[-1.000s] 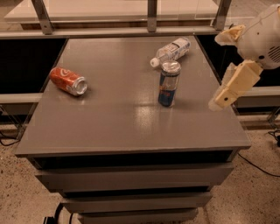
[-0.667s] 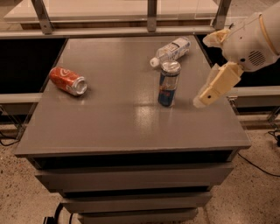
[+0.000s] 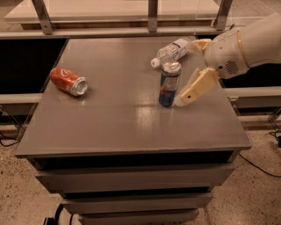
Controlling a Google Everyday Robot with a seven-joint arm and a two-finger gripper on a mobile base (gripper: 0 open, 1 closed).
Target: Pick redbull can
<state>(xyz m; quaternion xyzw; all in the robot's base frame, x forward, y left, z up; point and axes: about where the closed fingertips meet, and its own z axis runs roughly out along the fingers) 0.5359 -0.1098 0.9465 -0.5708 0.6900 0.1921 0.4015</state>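
Note:
The redbull can stands upright on the grey table, right of the middle. It is slim, blue and silver, with a small red mark and a silver top. My gripper comes in from the right at can height, open and empty. Its two cream fingers are spread wide. The near finger slants down with its tip just right of the can's base. The far finger sits behind the can, by the bottle. The can is not between the fingers.
A clear plastic water bottle lies on its side just behind the redbull can. An orange-red soda can lies on its side at the table's left. A railing with metal posts runs along the back. Drawers sit under the tabletop.
My gripper has moved left from the table's right edge, and its near fingertip is now close beside the redbull can. The cans and the bottle have not moved.

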